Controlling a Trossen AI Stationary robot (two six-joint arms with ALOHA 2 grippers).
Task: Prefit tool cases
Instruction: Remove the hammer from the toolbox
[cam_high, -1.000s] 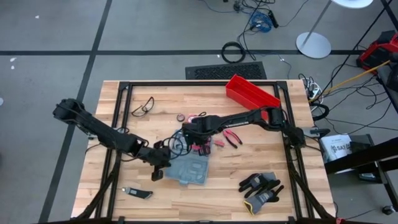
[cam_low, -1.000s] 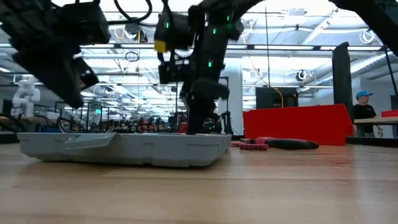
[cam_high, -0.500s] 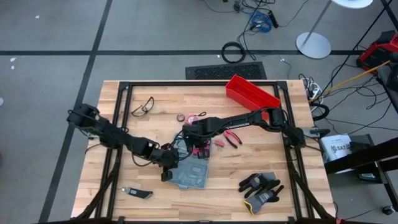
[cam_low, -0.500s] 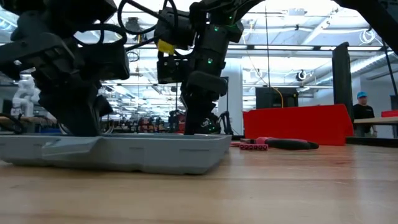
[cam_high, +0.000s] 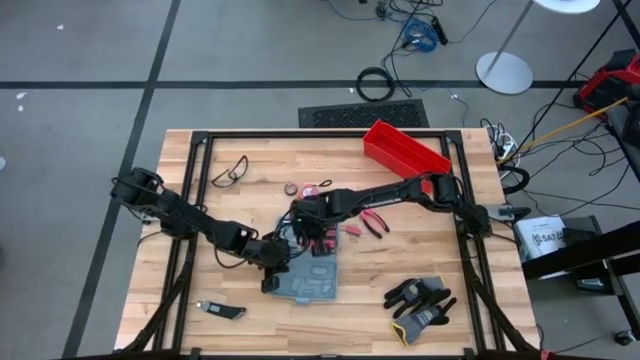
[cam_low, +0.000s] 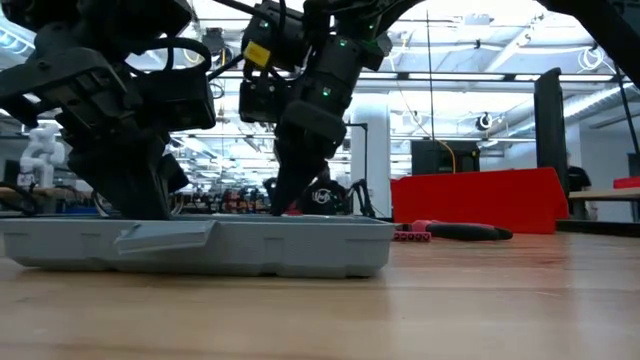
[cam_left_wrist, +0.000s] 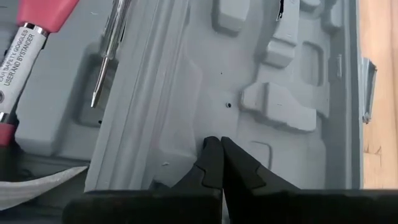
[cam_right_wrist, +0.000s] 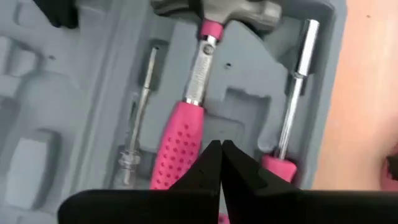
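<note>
Counter (cam_high: 440, 240): wooden, carrying the lot, and it's busy out there.
Case (cam_high: 312, 278): lying open mid-counter toward the front, grey moulded slots up, both arms over it.
Bin (cam_high: 405, 150): red, back right, well apart from the case.
Gloves (cam_high: 420, 300): front right.
Hammer (cam_right_wrist: 186, 134): pink grip, seated in its slot.
Left end effector (cam_left_wrist: 216, 155): fingers pressed together, empty, tips at the case's moulded tray.
Right end effector (cam_right_wrist: 216, 155): fingers together too, nothing held, right over the hammer's handle.
</note>
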